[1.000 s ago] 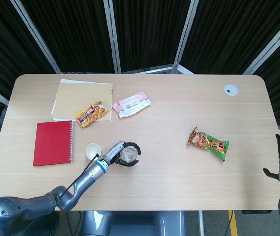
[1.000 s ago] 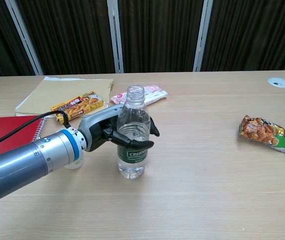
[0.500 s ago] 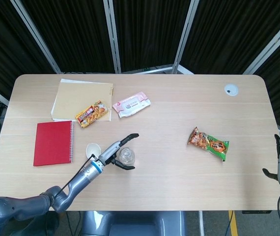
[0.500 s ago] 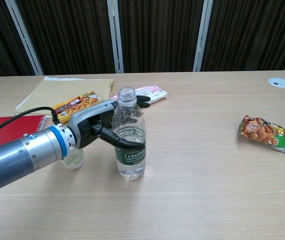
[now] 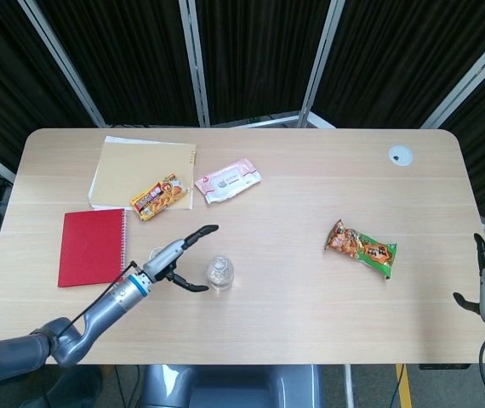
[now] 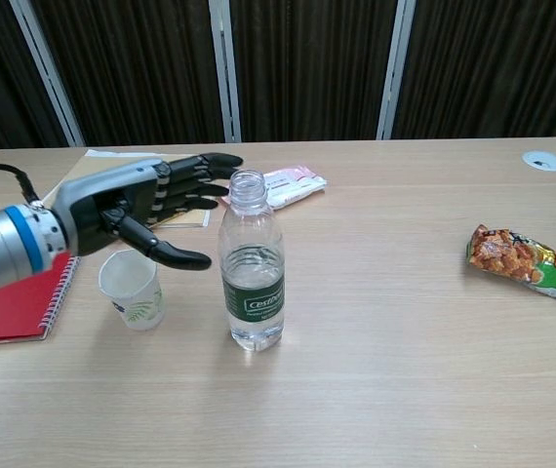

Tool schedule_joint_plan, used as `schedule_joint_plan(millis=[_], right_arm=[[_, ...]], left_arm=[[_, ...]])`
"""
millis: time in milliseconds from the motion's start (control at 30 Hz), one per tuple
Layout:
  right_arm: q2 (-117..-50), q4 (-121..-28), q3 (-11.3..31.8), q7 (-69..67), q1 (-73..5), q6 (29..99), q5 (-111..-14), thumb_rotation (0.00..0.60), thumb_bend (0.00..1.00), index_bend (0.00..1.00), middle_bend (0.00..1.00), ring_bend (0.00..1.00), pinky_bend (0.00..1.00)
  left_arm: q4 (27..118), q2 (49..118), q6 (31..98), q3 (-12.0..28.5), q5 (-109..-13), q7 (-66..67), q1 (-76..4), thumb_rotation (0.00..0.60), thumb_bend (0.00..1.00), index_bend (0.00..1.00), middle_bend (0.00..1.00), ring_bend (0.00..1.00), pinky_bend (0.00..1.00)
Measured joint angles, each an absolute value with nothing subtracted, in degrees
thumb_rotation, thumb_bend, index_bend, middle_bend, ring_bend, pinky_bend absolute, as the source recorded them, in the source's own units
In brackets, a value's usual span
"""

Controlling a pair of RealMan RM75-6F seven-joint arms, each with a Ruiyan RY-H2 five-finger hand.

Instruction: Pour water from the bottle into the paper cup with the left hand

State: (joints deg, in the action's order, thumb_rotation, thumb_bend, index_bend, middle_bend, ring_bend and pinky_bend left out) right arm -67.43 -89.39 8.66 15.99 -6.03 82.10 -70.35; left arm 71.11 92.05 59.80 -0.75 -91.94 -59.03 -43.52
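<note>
Post-grasp, bottle released.
Our left robot hand (image 6: 127, 210) hangs wide open, empty, left of bottle (image 6: 252, 263); next we draw back from it, leaving it standing.

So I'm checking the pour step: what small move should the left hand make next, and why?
Probably move the left hand further left, away from the bottle. The hand is open, fingers spread, clear of the bottle, which stands upright and uncapped beside the cup. The bottle has been released, so the hand can withdraw.
</note>
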Motion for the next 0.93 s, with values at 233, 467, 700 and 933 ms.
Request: schedule_joint_plan(millis=[233, 467, 700, 933], right_arm=[[-66.7, -90.6, 8.5, 15.0, -5.6, 82.9, -71.6, 0.6, 0.0, 0.0, 0.0, 0.0, 0.0], [-65.6, -91.4, 8.3, 12.6, -5.4, 83.5, -73.7, 0.6, 0.0, 0.0, 0.0, 0.0, 0.0], [-65.2, -91.0, 8.0, 10.0, -5.2, 85.3, -77.2, 0.6, 0.0, 0.0, 0.0, 0.0, 0.0], [-64.2, -91.7, 7.6, 8.2, -4.4, 86.9, -79.3, 0.6, 0.0, 0.0, 0.0, 0.0, 0.0]], left_arm=[[73.7, 82.5, 66.2, -1.7, -93.1, -51.9, -40.1, 0.6, 0.0, 0.0, 0.0, 0.0, 0.0], [77.0, 77.3, 73.1, -1.1, -89.8, -31.4, -34.0, 0.6, 0.0, 0.0, 0.0, 0.0, 0.0], [88.0, 71.6, 80.8, -1.3, -82.1, -1.2, -25.0, 0.6, 0.0, 0.0, 0.0, 0.0, 0.0], [97.6, 68.3, 89.8, -2.3, -77.5, 14.6, -14.7, 0.6, 0.0, 0.0, 0.0, 0.0, 0.0]])
